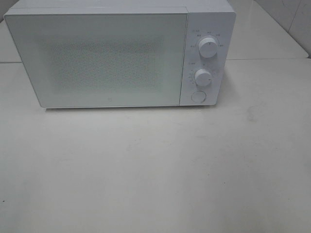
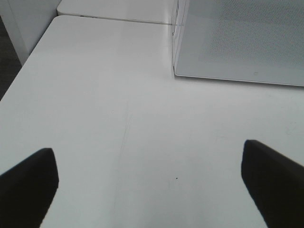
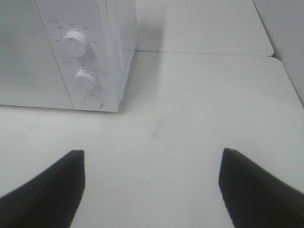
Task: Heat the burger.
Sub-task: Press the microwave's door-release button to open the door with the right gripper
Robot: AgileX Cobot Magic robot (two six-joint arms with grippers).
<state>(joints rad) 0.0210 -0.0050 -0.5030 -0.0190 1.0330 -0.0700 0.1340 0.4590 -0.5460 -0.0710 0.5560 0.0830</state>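
Left claw (image 2: 147, 148): wide open, holding nothing, well above the desk.
Right claw (image 3: 152, 153): open a good way, holding nothing, pointing at the knob side of the oven.
Desk: the smooth white desk (image 1: 155, 170) looks slippery.
Oven: the white box-shaped microwave oven (image 1: 121, 53) sits at the far side, with its frosted door (image 1: 97, 58) shut.
Burger: not in any picture. It may be behind the door, I cannot tell.
Worry one: a hard poke on the round white button (image 1: 198, 96) could slide the oven back.
Worry two: the two round white knobs (image 1: 208, 47) are smooth, so a claw may slip or turn one too far.
Worry three: starting the oven with no burger inside.
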